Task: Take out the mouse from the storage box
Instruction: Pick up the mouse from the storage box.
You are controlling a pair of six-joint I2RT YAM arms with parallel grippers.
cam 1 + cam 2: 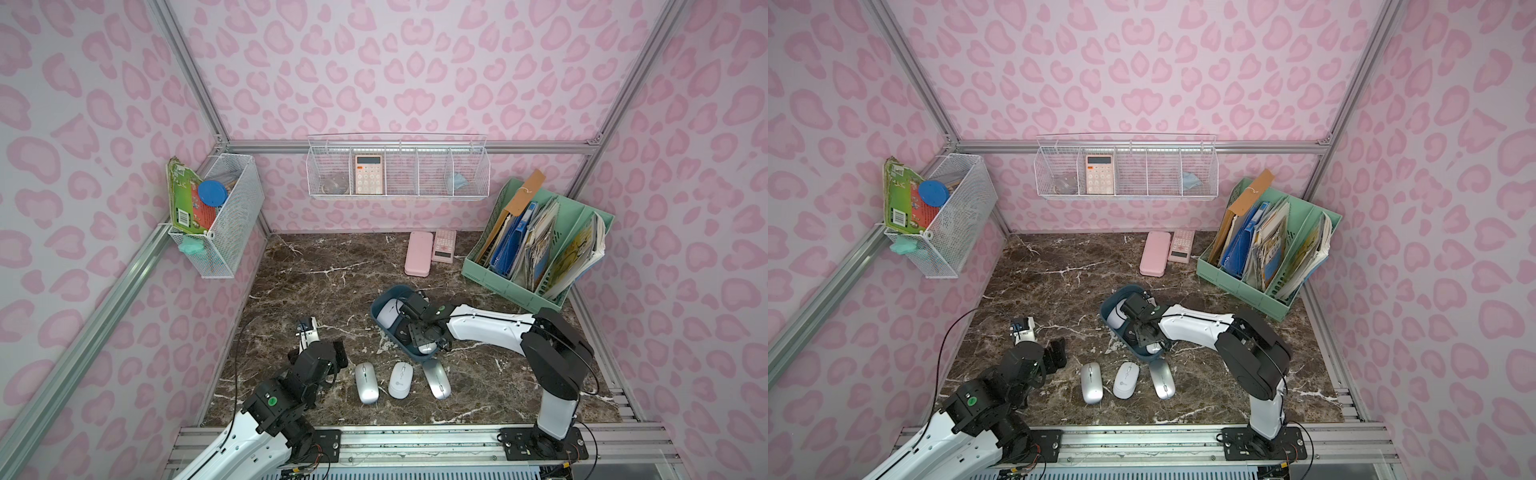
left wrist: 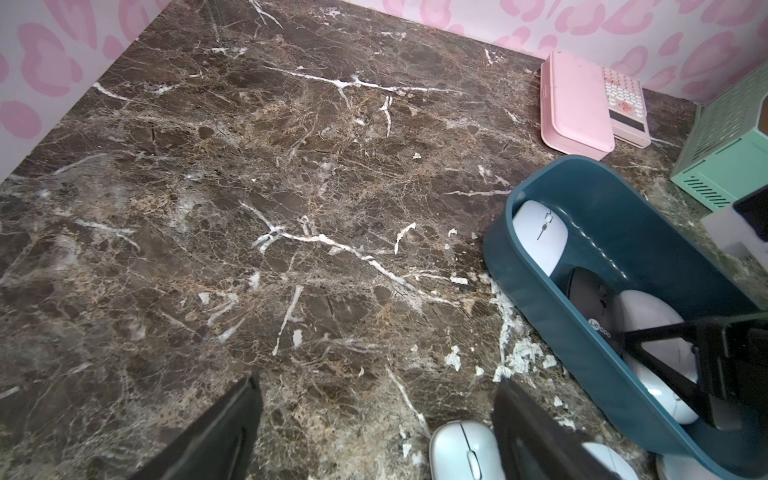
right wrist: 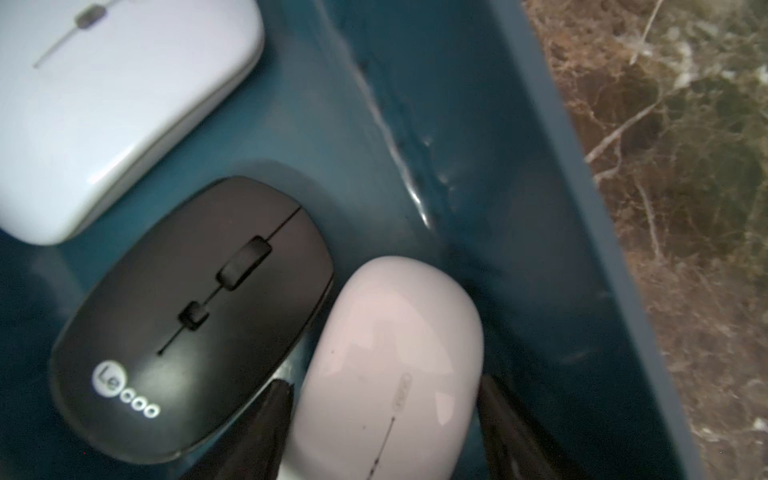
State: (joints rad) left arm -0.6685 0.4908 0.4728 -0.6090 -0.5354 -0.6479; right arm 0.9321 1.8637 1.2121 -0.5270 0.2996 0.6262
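Your arms (image 1: 490,326): white shells, black joints, thin black cables (image 1: 235,374) looping alongside, a green dot (image 1: 272,401) on the left one; left pincer (image 2: 374,424) and right pincer (image 3: 386,419) black.

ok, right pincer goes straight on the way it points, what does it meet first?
The pale pink mouse in the storage box: the right pincer straddles it, with the black mouse just beside. Whether the fingers touch it yet is unclear.
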